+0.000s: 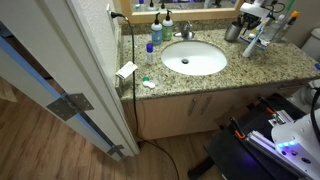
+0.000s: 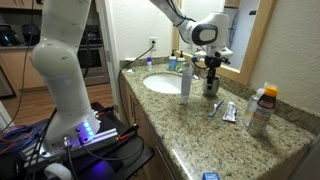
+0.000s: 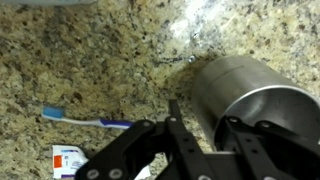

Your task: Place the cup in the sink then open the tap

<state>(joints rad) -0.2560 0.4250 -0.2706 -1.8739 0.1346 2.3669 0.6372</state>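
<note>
The cup (image 3: 240,90), silver-grey metal, stands on the speckled granite to the side of the sink (image 1: 207,62) (image 2: 160,85). It also shows under the arm in both exterior views (image 1: 233,32) (image 2: 211,84). My gripper (image 3: 205,125) comes down over its rim. One finger sits outside the cup wall and the other inside the cup's mouth. The jaws are half closed, and a sliver of granite still shows between the outer finger and the wall. The chrome tap (image 1: 164,21) (image 2: 172,62) stands behind the basin.
A blue-capped bottle (image 1: 155,31) (image 2: 185,84) stands at the basin's edge. A blue toothbrush (image 3: 85,119) (image 2: 215,107) and a toothpaste tube (image 3: 70,158) (image 2: 230,112) lie beside the cup. An orange-topped bottle (image 2: 262,108) stands further along the counter. A mirror wall is behind.
</note>
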